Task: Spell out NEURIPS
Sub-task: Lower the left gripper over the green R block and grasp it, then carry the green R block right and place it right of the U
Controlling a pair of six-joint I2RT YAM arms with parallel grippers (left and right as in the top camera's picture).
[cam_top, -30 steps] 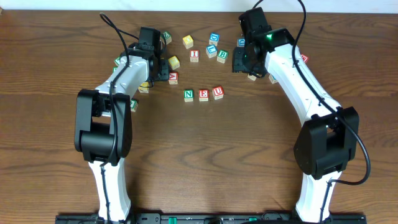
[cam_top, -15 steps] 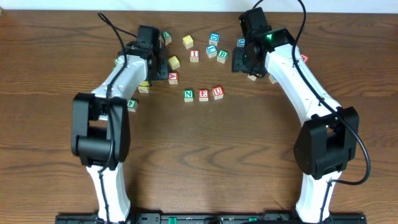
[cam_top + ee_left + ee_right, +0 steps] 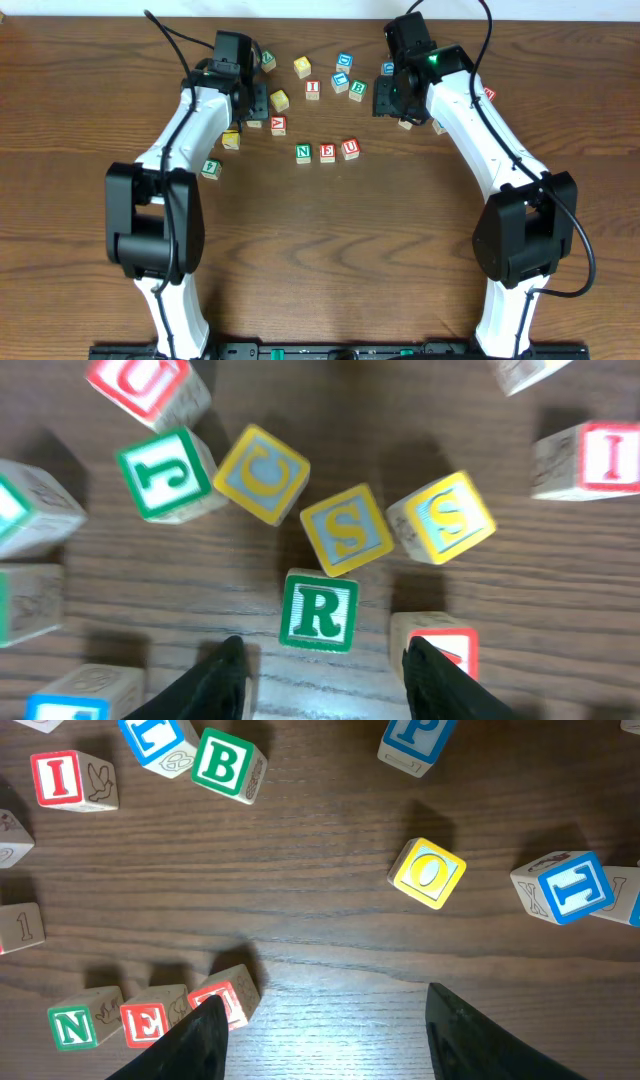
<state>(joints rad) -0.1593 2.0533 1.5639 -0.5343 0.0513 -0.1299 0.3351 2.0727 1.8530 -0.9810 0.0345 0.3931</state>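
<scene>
Cubes N [image 3: 303, 152], E [image 3: 327, 152] and U [image 3: 350, 148] stand in a row at mid-table. They also show in the right wrist view as N [image 3: 72, 1025], E [image 3: 145, 1020] and U [image 3: 225, 998]. The red I cube [image 3: 313, 88] lies behind the row. The blue P cube [image 3: 415, 740] lies farther back. The green R cube [image 3: 319, 610] sits just ahead of my open left gripper [image 3: 325, 675], between the finger lines and untouched. Two yellow S cubes [image 3: 347, 530] [image 3: 441, 515] lie beyond it. My right gripper [image 3: 330, 1030] is open and empty above bare wood beside U.
Loose cubes lie around: yellow C [image 3: 262, 473], green J [image 3: 165, 472], green B [image 3: 228, 762], yellow O [image 3: 428, 872] and a red-faced cube [image 3: 440, 642] by the left gripper's right finger. More cubes are scattered along the far side of the table [image 3: 320, 250].
The left arm has risen a little, its gripper still open. The right arm and the cubes have not moved.
</scene>
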